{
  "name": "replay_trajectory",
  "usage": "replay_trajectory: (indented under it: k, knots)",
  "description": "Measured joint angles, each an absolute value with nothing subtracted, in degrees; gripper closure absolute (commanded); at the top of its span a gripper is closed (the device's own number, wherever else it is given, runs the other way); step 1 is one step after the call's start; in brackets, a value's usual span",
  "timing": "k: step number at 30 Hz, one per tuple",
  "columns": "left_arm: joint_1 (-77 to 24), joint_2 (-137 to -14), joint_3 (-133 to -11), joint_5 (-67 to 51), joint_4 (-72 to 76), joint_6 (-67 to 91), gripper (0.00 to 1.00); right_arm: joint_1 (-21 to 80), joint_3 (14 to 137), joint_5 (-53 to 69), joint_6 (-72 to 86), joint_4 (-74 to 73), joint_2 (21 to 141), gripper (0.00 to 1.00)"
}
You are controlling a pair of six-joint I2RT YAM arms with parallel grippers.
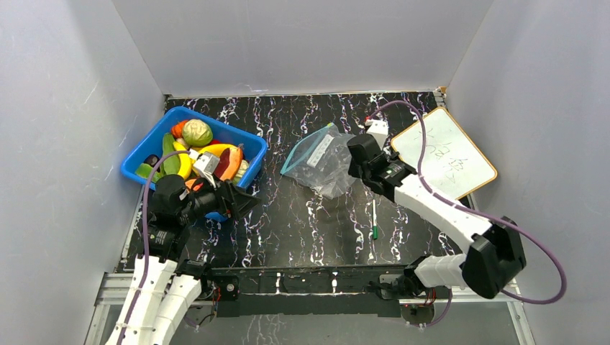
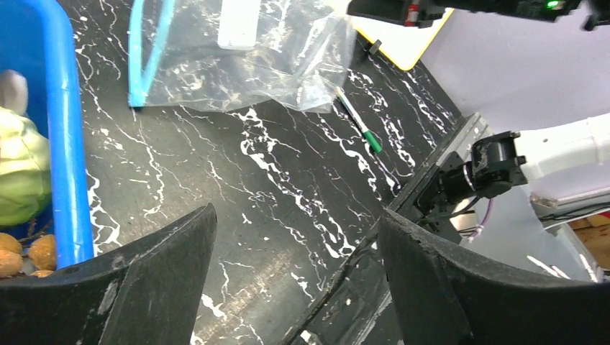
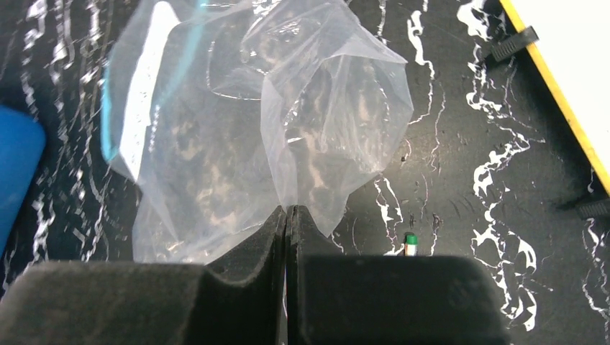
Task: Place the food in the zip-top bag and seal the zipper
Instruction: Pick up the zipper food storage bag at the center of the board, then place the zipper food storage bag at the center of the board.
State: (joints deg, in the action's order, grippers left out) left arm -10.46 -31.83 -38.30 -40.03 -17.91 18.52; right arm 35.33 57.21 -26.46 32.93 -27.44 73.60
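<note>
Being pinched by the right gripper [image 3: 286, 215], jaws fully closed, is a fold of the bag [image 3: 216, 129], held up above mid-table between bin [image 2: 68, 144] and whiteboard [image 1: 442, 151]; its zipper [image 2: 133, 93] mouth should be lifted facing the bin. The left gripper [image 2: 295, 215] is being held wide, empty, beside the bin's rim, food [image 1: 196, 133] inside, open table [image 1: 302, 223] between it and the bag.

This is a robot test booth in a lab, not a home. Plain white panels [image 1: 288, 43] wall in a black marbled table [image 1: 309, 223] on three sides. Two arms are bolted to a metal frame [image 1: 111, 284] at its near edge, and purple cables [image 1: 420, 144] trail from them. Just right of the right gripper [image 1: 354, 164] lies a hand-written whiteboard [image 1: 446, 154]. Just beyond the left gripper [image 1: 243, 200] sits a blue bin [image 1: 230, 132] of toy food [image 1: 196, 133].
</note>
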Motion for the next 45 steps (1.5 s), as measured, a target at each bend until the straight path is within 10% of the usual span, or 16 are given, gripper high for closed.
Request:
replay_trajectory:
  k: [24, 35, 45]
  knots:
    - [-10.6, -39.5, -35.4, -36.1, -3.2, 30.6, 0.22, 35.2, 57.3, 8.8, 17.8, -35.2, 53.6, 1.00]
    - [-10.6, -39.8, -36.3, -34.2, -2.4, 34.0, 0.22, 35.2, 55.6, 2.5, 16.1, -32.9, 53.7, 1.00]
    - [-10.6, -35.7, -38.3, -26.7, -13.9, 30.4, 0.23, 35.2, 56.0, -18.6, 19.3, -34.2, 71.7, 0.66]
